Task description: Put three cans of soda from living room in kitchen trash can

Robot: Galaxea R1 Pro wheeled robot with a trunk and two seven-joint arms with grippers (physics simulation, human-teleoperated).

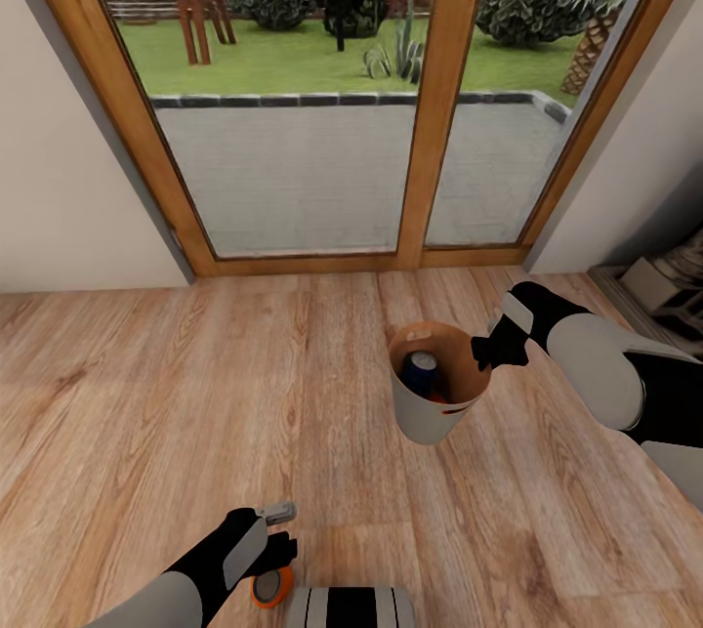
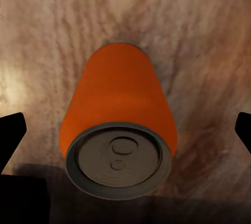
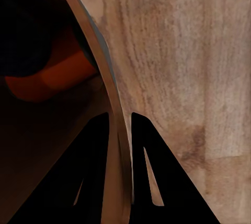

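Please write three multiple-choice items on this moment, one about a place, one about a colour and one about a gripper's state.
1. Where is the orange can near the left gripper?
A. standing on the wood floor
B. on a table
C. inside the bin

2. What colour is the taller can seen inside the bin?
A. green
B. blue
C. red

3. How does the right gripper stand?
A. wide open in the air
B. shut on a can
C. shut on the bin's rim

Answers: 1 A, the left wrist view shows it upright on floorboards, between open fingers. 2 B, the head view shows a blue can. 3 C, the right wrist view shows both fingers pinching the bin's wall.
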